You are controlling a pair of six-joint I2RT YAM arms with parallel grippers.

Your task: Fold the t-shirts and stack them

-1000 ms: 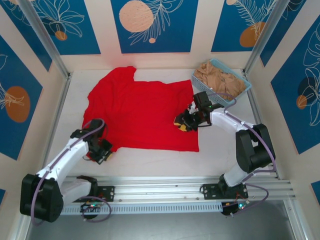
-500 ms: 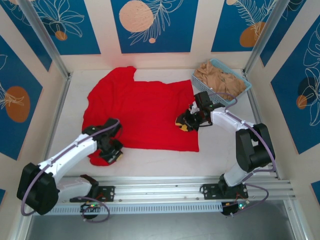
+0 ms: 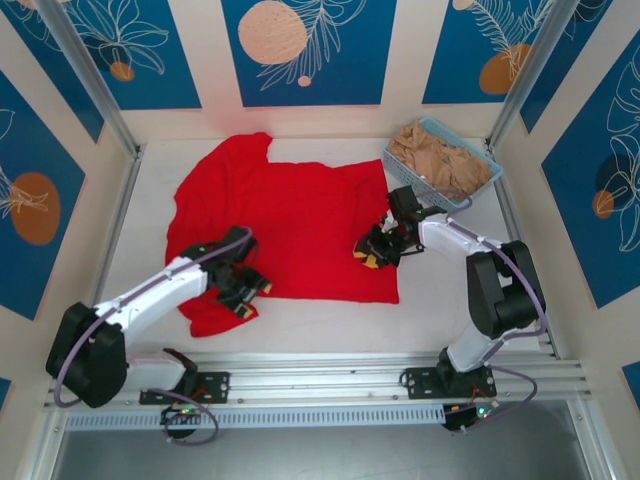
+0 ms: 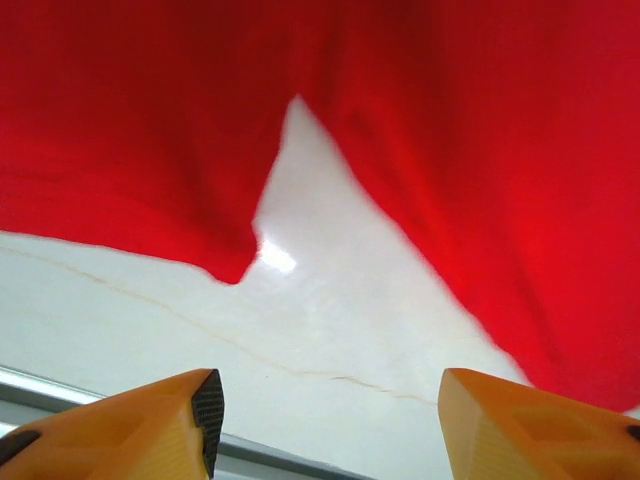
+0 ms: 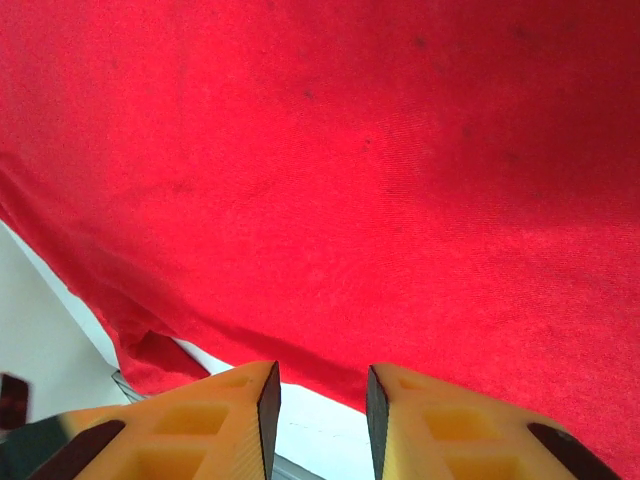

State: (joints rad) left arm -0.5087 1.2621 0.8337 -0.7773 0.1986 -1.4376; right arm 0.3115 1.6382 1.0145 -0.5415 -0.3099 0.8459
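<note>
A bright red t-shirt [image 3: 290,225] lies spread flat across the white table, its print not showing. At the near left, a flap of the red cloth [image 3: 208,316] lies bunched below the hem. My left gripper [image 3: 248,293] hovers at that hem. In the left wrist view this gripper [image 4: 328,392] stands open over bare table, with the red cloth [image 4: 480,150] beyond it. My right gripper [image 3: 372,252] rests at the shirt's right side. Seen from the right wrist, its jaws [image 5: 322,395] are narrowly open at the red hem [image 5: 350,150], holding nothing. Tan-beige t-shirts [image 3: 435,155] fill the basket.
The light blue lattice basket [image 3: 478,190] stands at the back right, close behind my right arm. A metal rail [image 3: 320,365] runs along the near edge. Bare white table [image 3: 440,310] lies in front of the shirt at the right. Patterned walls and metal posts close in the sides.
My left gripper slid right along the near hem, pulling the lower-left cloth inward, then opened and let it go. The right gripper barely moved.
</note>
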